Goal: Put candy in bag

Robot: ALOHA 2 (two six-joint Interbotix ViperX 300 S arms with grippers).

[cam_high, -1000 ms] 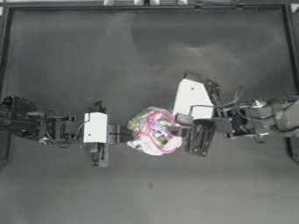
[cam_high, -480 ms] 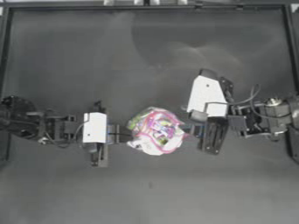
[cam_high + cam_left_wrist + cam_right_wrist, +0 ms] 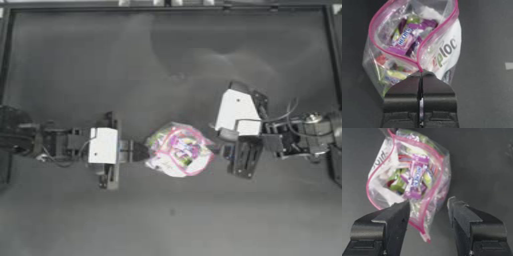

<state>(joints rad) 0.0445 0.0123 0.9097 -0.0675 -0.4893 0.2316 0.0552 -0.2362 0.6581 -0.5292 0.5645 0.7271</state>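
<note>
While our left gripper [image 3: 421, 75] pinches one corner of the bag [image 3: 179, 150] at its pink seal strip, jaws clamped flat on the plastic, the mouth stands open between both arms near the table [image 3: 80, 70] centre. From above, the bag sits just off the left fingertips, the right gripper [image 3: 428, 208] close on the other side.

Right gripper: jaws spread moderately, a corner of the bag's seal between them. In its wrist view the far corner of the seal hangs in the gap between the jaws, but we can't tell if either jaw touches it. No grip there, as far as we see.

Candy: several wrapped pieces lie inside the bag, and a purple-and-white one [image 3: 416, 176] sits on top right under the opening. We read that as the candy, but can't be sure which piece is the task's own. We see no loose sweet on the table from above, and none in either gripper.

Progress, as our judgement:
- bag held open: done
- candy into bag: looks done, given no candy in the right jaws and nothing outside
- left: probably let go on the left and clear both arms; sealing isn't asked for

Risk: the bag is only propped by one pinched corner. If we release fast it may slump and tip toward the open mouth, so pieces near the top could slide out.
</note>
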